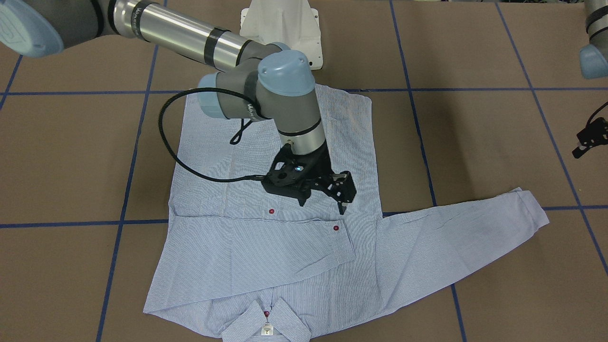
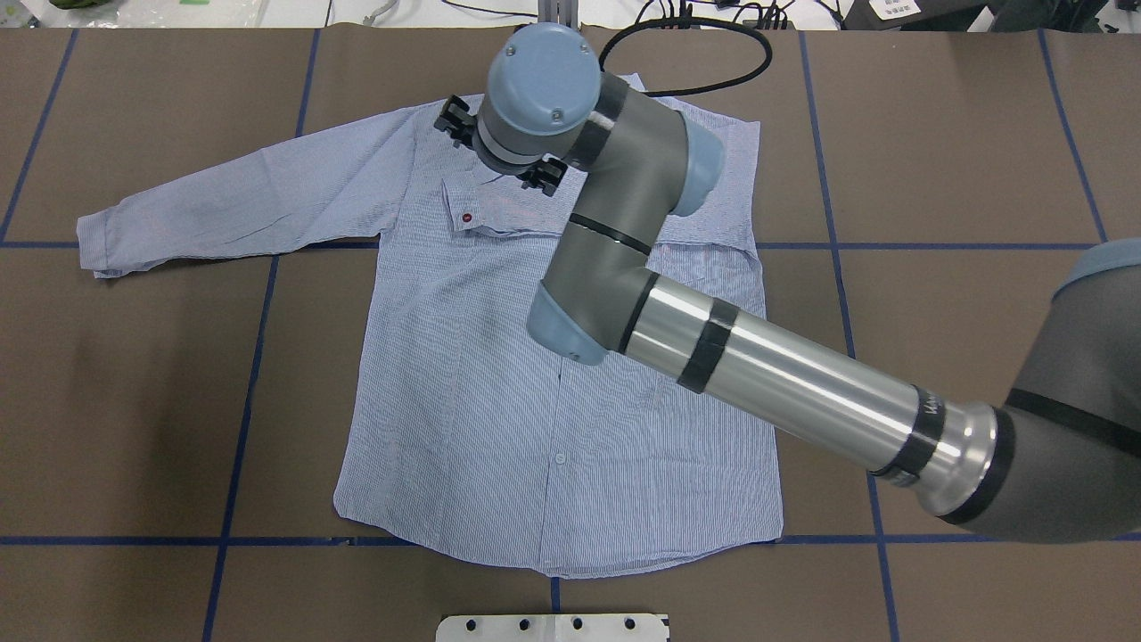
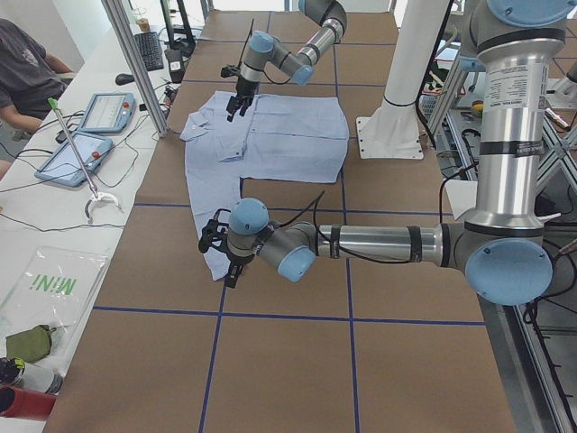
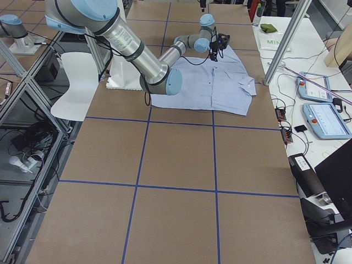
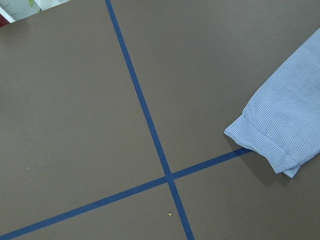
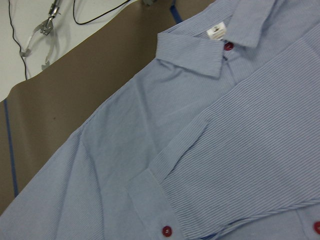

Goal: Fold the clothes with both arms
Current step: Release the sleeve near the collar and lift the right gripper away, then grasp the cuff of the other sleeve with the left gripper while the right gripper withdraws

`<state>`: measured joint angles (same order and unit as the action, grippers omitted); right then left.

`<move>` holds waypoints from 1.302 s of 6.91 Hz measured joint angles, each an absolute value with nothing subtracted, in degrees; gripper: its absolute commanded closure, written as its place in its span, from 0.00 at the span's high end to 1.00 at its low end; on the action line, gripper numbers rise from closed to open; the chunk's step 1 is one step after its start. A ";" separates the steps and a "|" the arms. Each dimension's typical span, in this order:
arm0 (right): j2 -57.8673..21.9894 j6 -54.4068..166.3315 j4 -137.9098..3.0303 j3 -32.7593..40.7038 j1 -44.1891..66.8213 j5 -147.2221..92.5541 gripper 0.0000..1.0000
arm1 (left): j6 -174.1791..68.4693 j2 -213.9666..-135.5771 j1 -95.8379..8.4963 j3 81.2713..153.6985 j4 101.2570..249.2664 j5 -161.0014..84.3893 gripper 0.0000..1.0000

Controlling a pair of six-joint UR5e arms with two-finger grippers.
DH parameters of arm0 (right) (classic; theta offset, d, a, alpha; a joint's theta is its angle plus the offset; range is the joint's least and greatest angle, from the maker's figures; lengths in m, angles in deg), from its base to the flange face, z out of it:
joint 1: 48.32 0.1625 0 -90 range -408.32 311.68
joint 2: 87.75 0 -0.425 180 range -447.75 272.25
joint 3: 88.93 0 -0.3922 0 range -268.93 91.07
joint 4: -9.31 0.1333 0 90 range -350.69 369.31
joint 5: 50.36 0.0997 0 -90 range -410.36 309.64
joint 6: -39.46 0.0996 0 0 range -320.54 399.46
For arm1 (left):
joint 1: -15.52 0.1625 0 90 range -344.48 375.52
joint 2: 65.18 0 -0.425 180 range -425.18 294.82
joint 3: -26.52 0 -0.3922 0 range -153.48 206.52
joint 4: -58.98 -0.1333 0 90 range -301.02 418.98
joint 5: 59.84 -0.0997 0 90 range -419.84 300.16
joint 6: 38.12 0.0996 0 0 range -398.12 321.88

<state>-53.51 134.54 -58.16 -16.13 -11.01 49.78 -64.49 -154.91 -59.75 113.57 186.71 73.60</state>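
At the centre of the front-facing frame, the right gripper (image 1: pixel 321 206) moves well above the shirt (image 2: pixel 535 446), jaws parted and empty. The shirt lies flat and front-up on the table (image 1: pixel 498 142), collar (image 1: pixel 268 323) at the lower edge of that frame. One sleeve (image 1: pixel 228 251) is already laid across the chest, its cuff (image 1: pixel 339 237) directly below the gripper; I judge that fold done. The other sleeve (image 1: pixel 456 237) runs out toward the right of the frame, unfolded. The left gripper (image 1: pixel 589 137) shows only in part at the right edge, beyond that sleeve; I cannot tell whether it is open. Its wrist view has the free cuff (image 5: pixel 272 135) at the right, so I take it to be lined up for the matching fold.
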 measured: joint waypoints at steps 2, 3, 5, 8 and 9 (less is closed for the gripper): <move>-38.44 130.64 -59.54 -1.51 -6.45 55.76 1.00 | -73.76 -158.72 -56.70 108.54 189.83 73.88 0.92; -32.13 127.95 -59.59 3.51 -4.06 58.71 1.00 | -78.34 -160.04 -56.06 107.13 190.55 73.97 0.92; -25.99 124.37 -59.60 7.71 -1.61 61.28 1.00 | -83.70 -163.28 -53.88 103.13 191.76 73.80 0.99; -23.97 123.77 -59.60 8.31 -1.03 61.06 1.00 | -85.54 -166.27 -52.21 97.16 195.69 73.73 0.88; -23.81 123.75 -59.60 8.31 -1.09 60.89 1.00 | -85.72 -166.22 -52.11 96.14 196.85 73.78 0.87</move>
